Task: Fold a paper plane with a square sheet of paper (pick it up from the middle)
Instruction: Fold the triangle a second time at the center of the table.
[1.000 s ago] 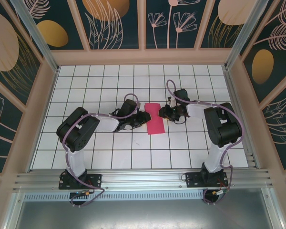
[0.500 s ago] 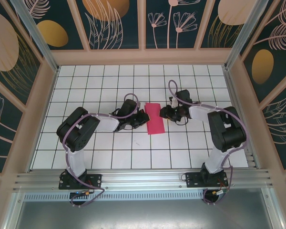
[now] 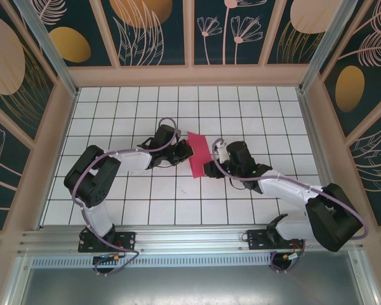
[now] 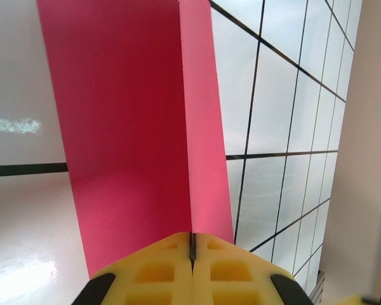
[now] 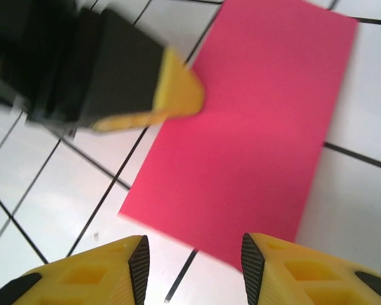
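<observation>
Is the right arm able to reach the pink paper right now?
Probably yes. The right gripper is open at the edge of the pink paper, nothing between them. The left gripper pinches another edge, out of its way.

The square sheet of paper (image 3: 199, 153), folded, sits near the middle of the surface (image 3: 114, 210). The left fingers (image 4: 159, 273) meet its left edge, touching it. The right fingers (image 5: 292, 267) stand just before its near end, slightly to the right.
</observation>
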Robot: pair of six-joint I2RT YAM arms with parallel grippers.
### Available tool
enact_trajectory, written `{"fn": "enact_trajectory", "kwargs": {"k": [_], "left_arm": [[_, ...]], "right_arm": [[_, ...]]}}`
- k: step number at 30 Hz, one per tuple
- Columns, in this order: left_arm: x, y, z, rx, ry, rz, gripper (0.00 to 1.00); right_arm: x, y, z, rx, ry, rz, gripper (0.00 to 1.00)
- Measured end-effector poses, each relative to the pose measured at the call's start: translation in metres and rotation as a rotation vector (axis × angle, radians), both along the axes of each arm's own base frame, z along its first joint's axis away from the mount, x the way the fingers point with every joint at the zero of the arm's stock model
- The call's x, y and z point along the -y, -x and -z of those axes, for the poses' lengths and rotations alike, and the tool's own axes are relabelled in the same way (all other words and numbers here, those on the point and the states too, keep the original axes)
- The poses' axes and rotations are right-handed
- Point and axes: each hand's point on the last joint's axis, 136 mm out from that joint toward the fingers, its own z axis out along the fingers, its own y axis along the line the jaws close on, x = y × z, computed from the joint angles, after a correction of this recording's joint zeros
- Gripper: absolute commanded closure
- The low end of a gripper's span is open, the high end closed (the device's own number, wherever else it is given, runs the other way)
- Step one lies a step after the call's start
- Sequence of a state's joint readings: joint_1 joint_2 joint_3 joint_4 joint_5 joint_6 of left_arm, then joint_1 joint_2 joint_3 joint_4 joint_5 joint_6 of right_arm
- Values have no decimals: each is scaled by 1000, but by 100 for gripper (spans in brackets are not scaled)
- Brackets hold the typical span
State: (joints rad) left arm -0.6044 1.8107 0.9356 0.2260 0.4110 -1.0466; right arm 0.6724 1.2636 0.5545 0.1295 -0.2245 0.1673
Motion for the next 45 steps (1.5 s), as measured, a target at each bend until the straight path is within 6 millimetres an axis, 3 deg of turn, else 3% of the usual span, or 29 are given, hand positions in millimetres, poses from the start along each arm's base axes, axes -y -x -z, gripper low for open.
{"fn": "enact_trajectory", "kwargs": {"k": [11, 14, 25, 33, 40, 43, 45], "left_arm": [[0, 6, 3, -22, -14, 34, 100], [1, 4, -1, -17, -13, 36, 99], [5, -2, -11, 7, -7, 43, 99], [5, -1, -9, 7, -14, 49, 98], [4, -1, -9, 6, -16, 49, 95], [4, 0, -8, 3, -19, 51, 91], [3, 0, -8, 1, -28, 53, 80]], "right_arm": [[-39, 23, 13, 249, 222, -232, 51], [-44, 21, 15, 279, 264, -247, 47], [-52, 2, 35, 327, 408, -202, 48], [-53, -9, 32, 361, 429, -169, 58], [-55, -10, 31, 366, 427, -172, 78], [-55, -10, 31, 363, 425, -168, 88], [-55, -10, 31, 358, 419, -162, 92]]}}
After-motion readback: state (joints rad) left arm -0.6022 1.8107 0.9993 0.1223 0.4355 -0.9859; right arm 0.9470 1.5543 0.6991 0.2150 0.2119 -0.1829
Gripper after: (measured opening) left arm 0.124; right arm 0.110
